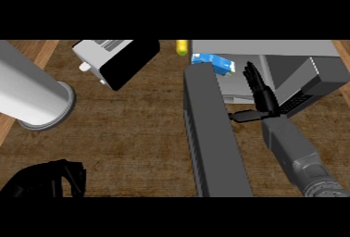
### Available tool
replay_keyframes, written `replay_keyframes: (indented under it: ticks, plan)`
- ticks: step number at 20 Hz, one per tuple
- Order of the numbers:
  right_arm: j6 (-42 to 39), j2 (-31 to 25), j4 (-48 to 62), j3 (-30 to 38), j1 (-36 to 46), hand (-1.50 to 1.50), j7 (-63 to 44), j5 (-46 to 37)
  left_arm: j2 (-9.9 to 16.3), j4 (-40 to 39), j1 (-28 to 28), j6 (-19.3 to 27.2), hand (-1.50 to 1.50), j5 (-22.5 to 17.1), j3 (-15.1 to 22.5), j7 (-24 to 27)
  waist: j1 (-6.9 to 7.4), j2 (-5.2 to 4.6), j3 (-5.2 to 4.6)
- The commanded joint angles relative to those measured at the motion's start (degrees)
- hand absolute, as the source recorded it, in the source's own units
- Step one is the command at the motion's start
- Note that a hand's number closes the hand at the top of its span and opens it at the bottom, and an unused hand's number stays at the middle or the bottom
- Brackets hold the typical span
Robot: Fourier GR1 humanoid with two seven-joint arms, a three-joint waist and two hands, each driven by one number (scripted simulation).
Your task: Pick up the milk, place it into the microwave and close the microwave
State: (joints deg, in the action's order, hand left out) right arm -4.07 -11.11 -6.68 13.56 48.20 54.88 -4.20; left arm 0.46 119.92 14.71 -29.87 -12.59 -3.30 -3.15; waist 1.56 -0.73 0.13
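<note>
Your right hand (263, 95), fingers straight and holding nothing, sits right of the microwave door (212, 139); milk (215, 63) lies inside, upper centre.

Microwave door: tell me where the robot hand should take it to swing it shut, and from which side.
Take the microwave door at its free end, nearest the view's lower edge, and push from its left face toward the microwave. It stands open as a long slab, hinged at the far end beside the milk inside. The right robot hand, fingers straight, sits on the wrong side.

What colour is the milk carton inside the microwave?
Blue and white, the milk carton shows in the head view.
</note>
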Motion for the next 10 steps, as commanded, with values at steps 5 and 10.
replay_keyframes:
  ticks: [5,10]
  plan:
    - [-5.58,-0.72,-5.75,-1.65,-8.12,-1.50,0.32,0.10,-0.45,-3.24,-1.84,4.87,1.50,5.66,9.46,0.31,-1.49,0.74,-0.13]
    - [-7.51,-1.94,-9.57,-2.67,-17.43,-1.50,4.89,0.15,-0.46,-3.78,-3.33,7.59,1.50,11.97,17.88,0.23,-2.31,0.94,-0.14]
